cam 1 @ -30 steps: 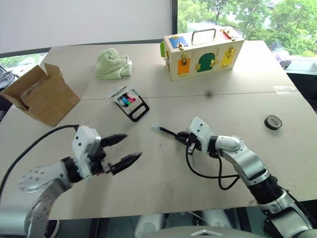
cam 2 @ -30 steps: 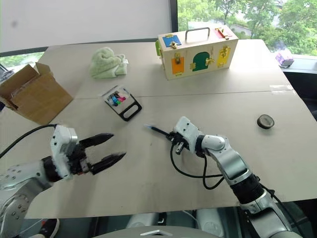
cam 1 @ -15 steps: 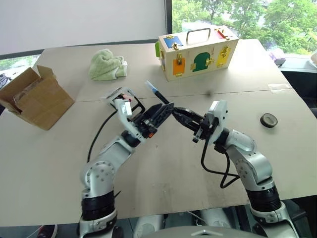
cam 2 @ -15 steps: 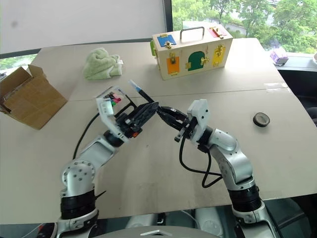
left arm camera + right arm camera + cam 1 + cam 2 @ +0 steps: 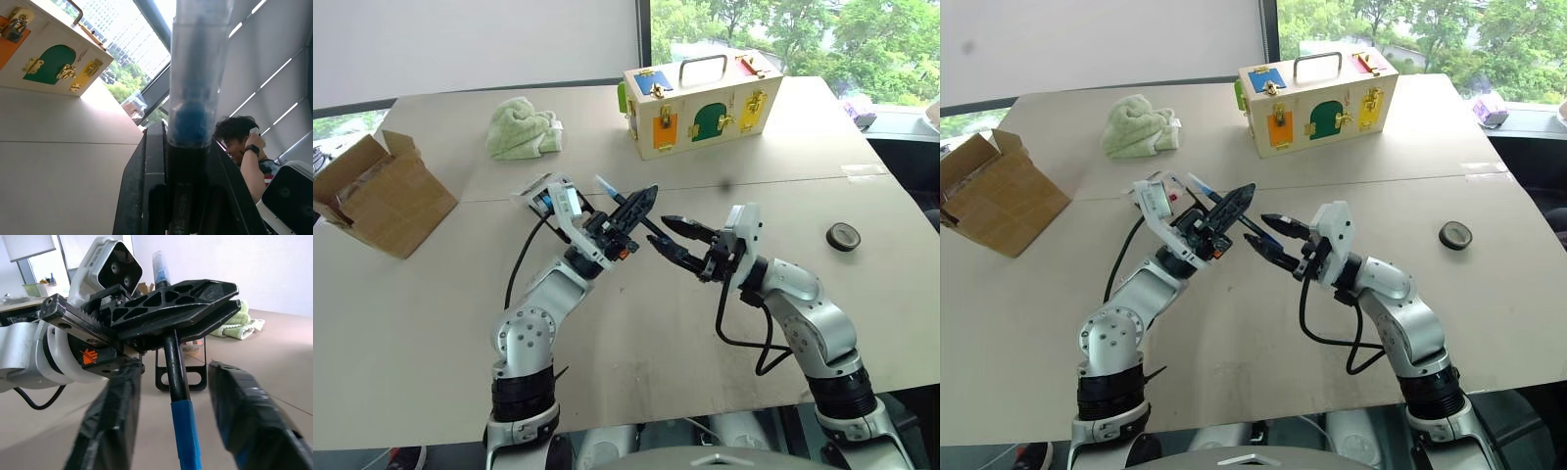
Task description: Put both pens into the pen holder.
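Note:
A black pen with a blue tip (image 5: pixel 610 187) hangs in the air over the middle of the table, and my left gripper (image 5: pixel 649 196) is shut on its barrel. In the left wrist view the pen's clear cap (image 5: pixel 198 73) stands up between the black fingers (image 5: pixel 151 186). My right gripper (image 5: pixel 659 230) is open just to the right. The pen's blue lower end (image 5: pixel 188 431) lies between its spread fingers (image 5: pixel 112 416) without touching them. The pen holder (image 5: pixel 530 193) lies behind my left wrist, mostly hidden. Its black loop handle (image 5: pixel 159 374) shows in the right wrist view.
A brown cardboard box (image 5: pixel 382 196) sits at the left edge. A green cloth (image 5: pixel 522 129) and a wooden box with coloured doors (image 5: pixel 700 103) stand at the back. A black tape roll (image 5: pixel 842 235) lies at the right. A person (image 5: pixel 239 142) sits beyond the table.
My right gripper lifted the pen off the table. My left gripper swung in from the left and shut on it. The right gripper then opened.

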